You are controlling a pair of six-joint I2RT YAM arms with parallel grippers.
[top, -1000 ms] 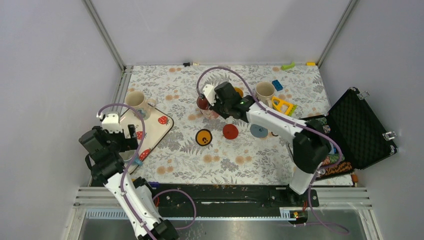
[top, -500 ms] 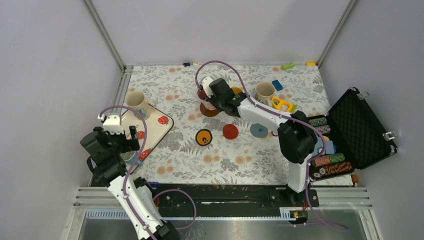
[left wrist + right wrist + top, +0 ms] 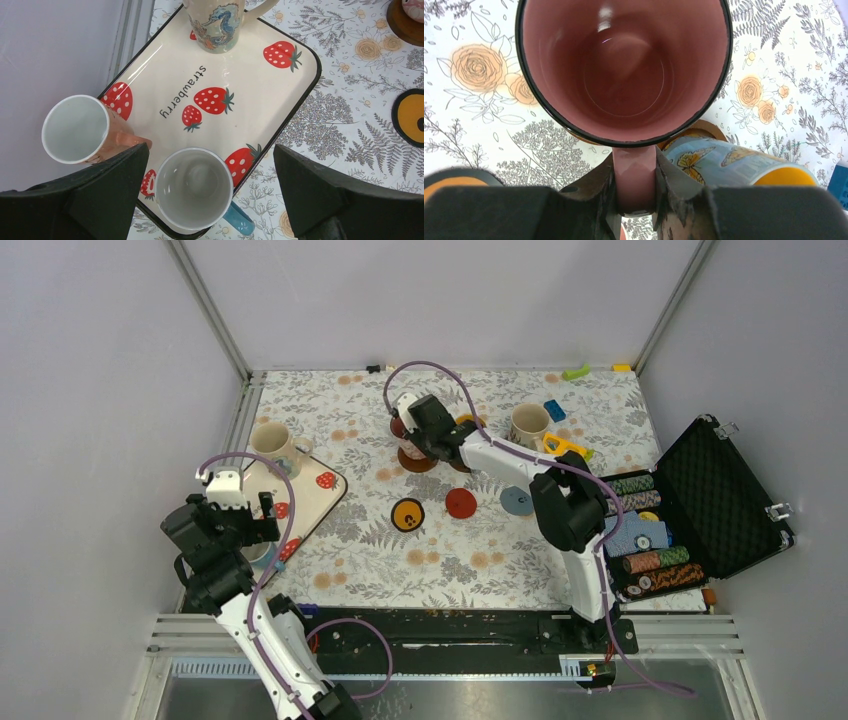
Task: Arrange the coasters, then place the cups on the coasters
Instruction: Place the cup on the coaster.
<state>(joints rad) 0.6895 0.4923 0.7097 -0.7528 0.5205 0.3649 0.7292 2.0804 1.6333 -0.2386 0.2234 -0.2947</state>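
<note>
Crowding the pink cup [image 3: 624, 75], whose handle is clamped by the right pincer [image 3: 634, 187], is a blue butterfly cup [image 3: 724, 162]; the left pincer [image 3: 210, 190] is spread wide above the strawberry tray [image 3: 250, 85].

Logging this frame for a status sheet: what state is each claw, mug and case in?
pink mug: upright, empty
right claw: shut on pink mug handle
left claw: open, holding nothing
seahorse mug: upright on tray
blue-handled mug: upright, empty, on tray
case: lid open
</note>
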